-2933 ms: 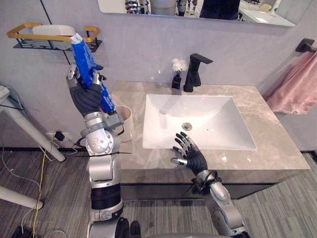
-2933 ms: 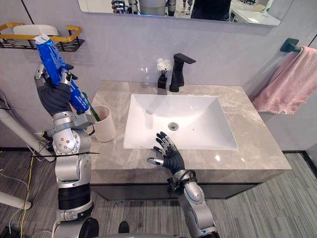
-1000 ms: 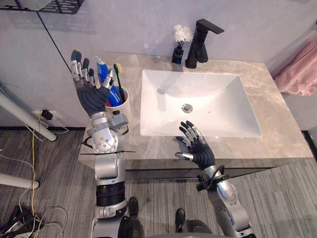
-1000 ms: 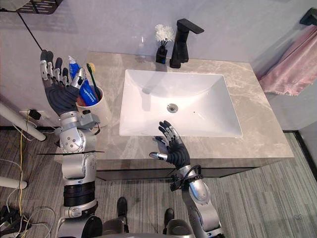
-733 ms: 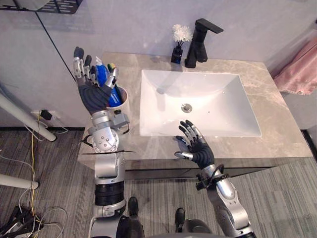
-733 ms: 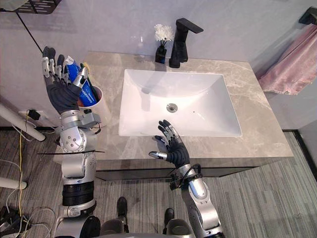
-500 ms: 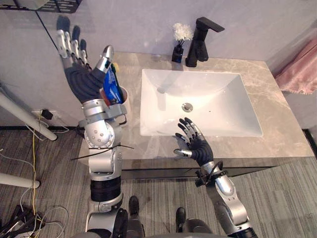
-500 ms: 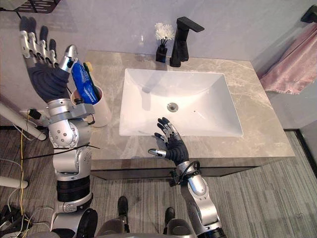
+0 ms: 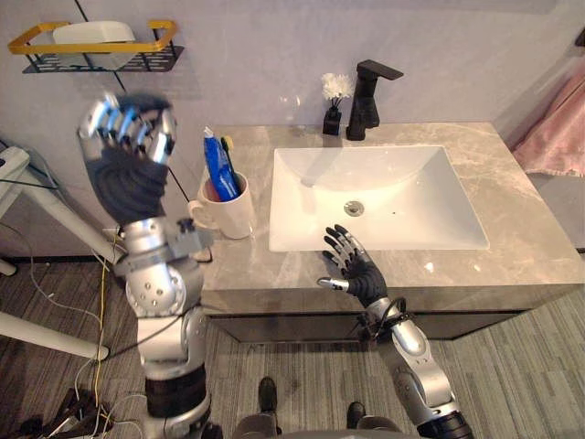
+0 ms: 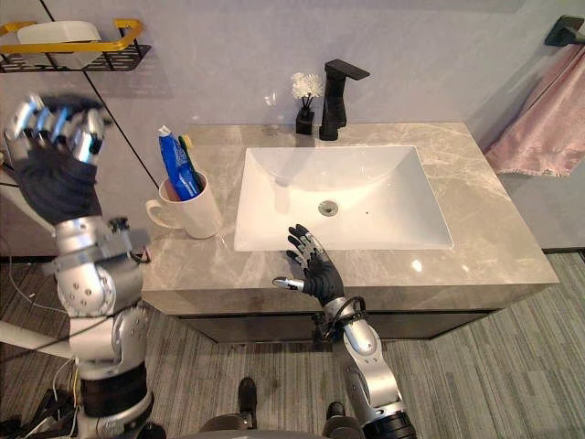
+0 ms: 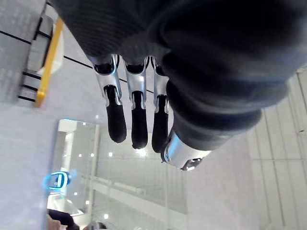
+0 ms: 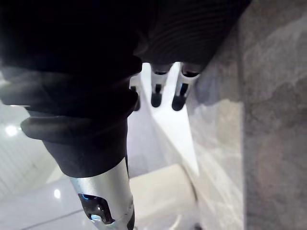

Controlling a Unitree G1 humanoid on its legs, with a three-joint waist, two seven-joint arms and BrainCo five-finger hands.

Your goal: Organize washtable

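**A:** What are we looking at, starting with the biggest things?

**B:** We are looking down on a grey marble counter (image 9: pixel 512 247) with a white basin (image 9: pixel 402 206) sunk into it. A black tap (image 9: pixel 368 87) is standing at the back. A pink towel (image 9: pixel 553 137) is hanging at the right. A wire shelf (image 9: pixel 91 46) with a yellow rail is sitting on the wall at the upper left.

**A:** What are we noticing that has just changed?

**B:** The left hand (image 9: pixel 128 151) is no longer carrying anything. A few seconds ago it was gripping the blue toothpaste tube (image 9: pixel 217 165). Now the tube is standing upright in the white mug (image 9: pixel 228 215) on the counter's left end, beside a toothbrush (image 10: pixel 187 142). The hand is lifting up and away to the left of the mug, well clear of it. Its fingers are curling loosely around nothing.

**A:** And the other hand?

**B:** The right hand (image 9: pixel 356 274) is hovering over the counter's front edge, just before the basin. Its fingers are spread and straight and it is holding nothing, much as it was before.

**A:** What are we making of that for the tidying?

**B:** We are judging the toothpaste step as done, since tube and brush are now sharing the mug. We are guessing the left arm is freeing itself for whatever needs sorting next.

**A:** Is any writing showing?

**B:** If the tube is carrying print, we are not managing to make it out. We are finding no other label that we can read.
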